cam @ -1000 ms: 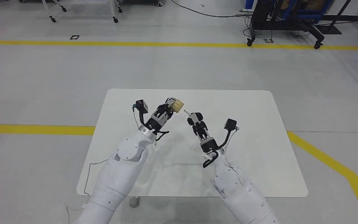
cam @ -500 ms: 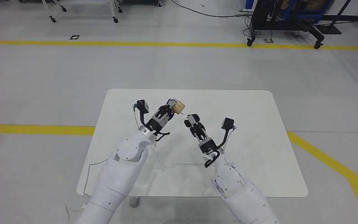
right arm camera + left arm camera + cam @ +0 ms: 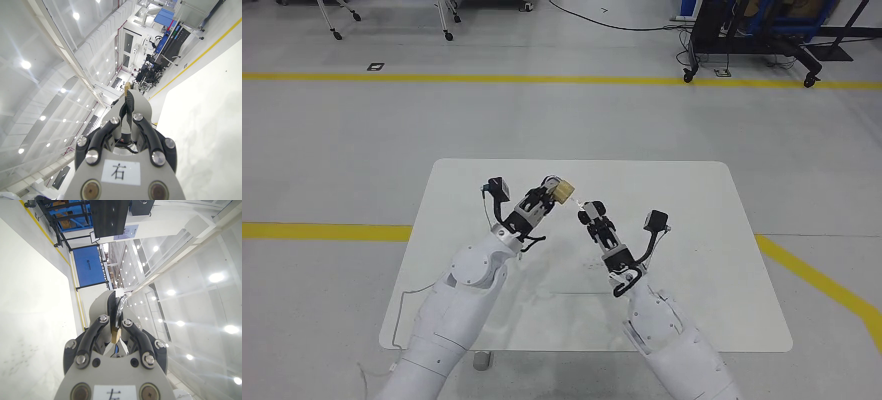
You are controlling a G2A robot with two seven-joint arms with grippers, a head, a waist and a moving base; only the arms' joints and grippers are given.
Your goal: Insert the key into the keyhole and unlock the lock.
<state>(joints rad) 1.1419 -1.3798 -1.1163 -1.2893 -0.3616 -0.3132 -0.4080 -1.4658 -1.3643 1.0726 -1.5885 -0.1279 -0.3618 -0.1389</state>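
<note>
One white rectangular table with rounded corners (image 3: 692, 300) sits under both arms, and everything I'm working with is held above its far half. There are two grippers, one padlock and one key.

The left gripper (image 3: 545, 195) is clamped on the square brass padlock (image 3: 560, 189). From the top view the block juts past the fingertips, with its long side running on along the line of the fingers, toward the table's far right. My left wrist view adds the grip itself: a brass edge and a strip of silvery metal are pinched between the two pads.

The right gripper (image 3: 587, 210) faces it from just beside, aimed toward the far left. It is pinched tight on the small silvery key (image 3: 127, 87). In the top view the key's tip pokes out beyond the fingertips, and its long axis lies in line with the fingers, so it points at the padlock. From above the key is too small for me to tell whether its tip meets the lock.
</note>
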